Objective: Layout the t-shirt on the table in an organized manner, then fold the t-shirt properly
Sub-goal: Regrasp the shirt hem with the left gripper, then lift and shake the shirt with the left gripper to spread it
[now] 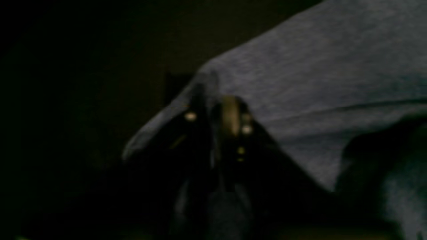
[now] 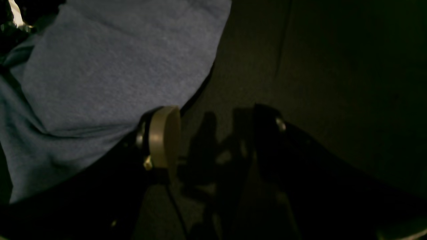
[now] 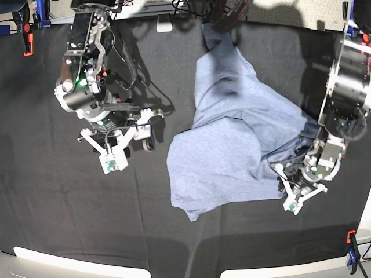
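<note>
item: t-shirt point(image 3: 232, 145), blue-grey, soft and light, limp; it will sag, drag and slide on cloth, so best taken by hems and corners, not mid-panel.

near: lower hem corner point(image 3: 188, 213) lying loose and flat on the desk point(image 3: 69, 220), a fair place to take hold.

middle: shirt crumpled and partly doubled over itself mid-desk. left hand point(image 1: 215, 116) at its edge, fingers pressed together on a fold of the t-shirt, which tents over them. right hand point(image 2: 217, 133) part open, holding nothing, just beside the other edge.

far: one end bunched toward the back edge, not yet laid out.
</note>
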`<state>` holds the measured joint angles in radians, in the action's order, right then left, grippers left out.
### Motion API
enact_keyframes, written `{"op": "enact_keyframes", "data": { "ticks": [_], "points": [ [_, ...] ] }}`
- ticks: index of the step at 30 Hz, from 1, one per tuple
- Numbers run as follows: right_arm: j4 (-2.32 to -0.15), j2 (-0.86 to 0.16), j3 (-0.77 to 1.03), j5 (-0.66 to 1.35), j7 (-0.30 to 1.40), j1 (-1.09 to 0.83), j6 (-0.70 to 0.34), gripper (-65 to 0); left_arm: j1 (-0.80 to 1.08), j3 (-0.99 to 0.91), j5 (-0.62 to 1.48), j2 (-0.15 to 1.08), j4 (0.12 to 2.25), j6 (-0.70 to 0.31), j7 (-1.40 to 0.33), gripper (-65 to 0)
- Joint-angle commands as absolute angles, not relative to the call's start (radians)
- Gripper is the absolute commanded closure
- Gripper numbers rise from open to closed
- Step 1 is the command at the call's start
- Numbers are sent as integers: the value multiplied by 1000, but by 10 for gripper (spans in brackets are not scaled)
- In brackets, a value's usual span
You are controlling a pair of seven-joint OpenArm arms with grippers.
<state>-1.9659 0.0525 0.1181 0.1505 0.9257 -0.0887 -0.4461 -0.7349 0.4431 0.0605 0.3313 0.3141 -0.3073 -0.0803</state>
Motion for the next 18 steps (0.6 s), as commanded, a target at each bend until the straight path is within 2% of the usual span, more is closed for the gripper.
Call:
{"op": "enact_keyframes", "data": {
  "ticks": [1,5,9,11,14,18],
  "points": [
    [-1987,53,117,161,904,-75,-450,-322,-756,440,57,338,322,-305,-95,0],
    [-1987,53,117,161,913,-75,-450,-322,-760,440,54,345,322,-262,-70,0],
    [-1987,53,117,161,921,-75,-450,-322,-783,440,56,382,323,9,-27,0],
    [-1987,53,117,161,921,-75,-450,-322,-803,440,74,420,323,87,-1,0],
    [-1987,53,117,161,921,-75,-450,-322,-836,440,159,490,323,125,25,0],
    [-1987,53,117,161,916,-75,-450,-322,-854,440,212,569,323,128,31,0]
  ]
}}
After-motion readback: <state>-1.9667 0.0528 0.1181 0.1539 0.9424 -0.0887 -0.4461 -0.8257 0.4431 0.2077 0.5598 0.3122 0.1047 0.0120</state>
